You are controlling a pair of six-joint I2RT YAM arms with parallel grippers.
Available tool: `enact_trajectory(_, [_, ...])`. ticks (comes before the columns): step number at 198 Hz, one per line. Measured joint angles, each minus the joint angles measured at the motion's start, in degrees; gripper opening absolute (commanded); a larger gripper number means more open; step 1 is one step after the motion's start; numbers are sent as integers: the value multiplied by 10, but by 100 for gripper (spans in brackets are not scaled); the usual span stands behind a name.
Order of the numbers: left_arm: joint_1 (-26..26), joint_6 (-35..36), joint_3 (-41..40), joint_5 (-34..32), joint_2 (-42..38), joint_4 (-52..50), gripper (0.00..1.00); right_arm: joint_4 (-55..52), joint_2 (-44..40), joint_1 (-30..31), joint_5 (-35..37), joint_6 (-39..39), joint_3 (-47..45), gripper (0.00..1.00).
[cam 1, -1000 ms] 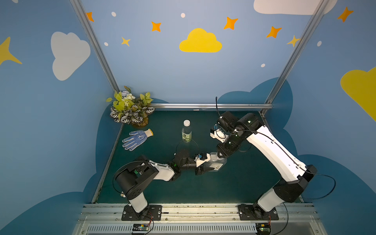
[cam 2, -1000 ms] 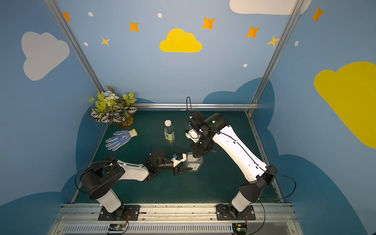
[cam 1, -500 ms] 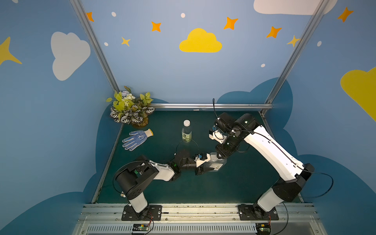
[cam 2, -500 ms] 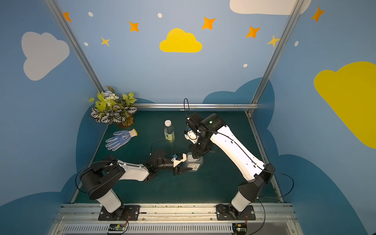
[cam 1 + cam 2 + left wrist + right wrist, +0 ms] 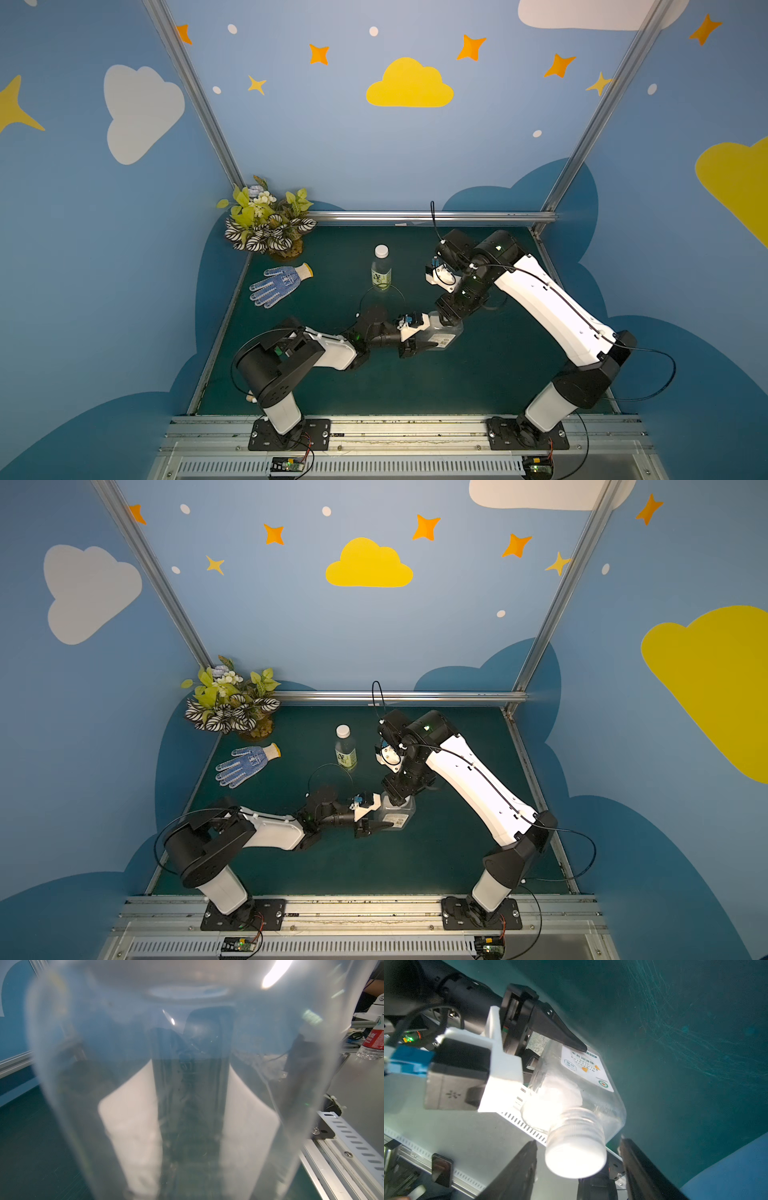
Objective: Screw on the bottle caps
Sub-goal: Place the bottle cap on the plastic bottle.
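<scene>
**Sam:** Where is the cap you are working on?

**Me:** The white cap sits on the neck of the squat bottle. I think it is on straight, but I cannot tell how tight it is.

**Sam:** Who has the bottle?

**Me:** My left jaws are closed on its body, one black finger pressed by the white label. The bottle is near the middle of the worktop, a bit toward me. I cannot tell if its base touches the green mat.

**Sam:** And the right jaws?

**Me:** They are open. One finger is on each side of the cap, with a gap on both sides, so they are not touching it. The right arm reaches down from above.

**Sam:** What about the slim bottle?

**Me:** It stands alone farther back, with its own cap on top. I think that one is done.

**Sam:** So which step is this?

**Me:** I think I am between turns on the second cap.

**Sam:** What comes next?

**Me:** I should twist the wrist back, close on the cap's ridged side, then turn. The left jaws must hold the bottle firm, or it will spin too.
</scene>
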Motion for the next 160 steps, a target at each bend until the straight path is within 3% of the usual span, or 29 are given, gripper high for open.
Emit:
enact_trajectory(12, [0, -1, 0, -1, 0, 2, 31, -1, -1, -3, 5, -1, 11, 86])
enact_trajectory(20, [0, -2, 0, -1, 0, 5, 31, 0, -3, -5, 9, -1, 16, 97])
enact_trajectory(56, [9, -32, -17, -1, 4, 66, 30, 31, -57, -25, 16, -12, 17, 98])
enact_trajectory(83, [27, -57, -30, -2, 11, 99, 30, 132, -158, -60, -8, -36, -55, 98])
enact_trajectory(127, [35, -76, -43, -1, 7, 115, 29, 386, -323, -176, -138, -72, -266, 98])
enact_trajectory(160, [36, -91, -52, 2, -17, 120, 30, 564, -367, -209, -294, -115, -403, 98])
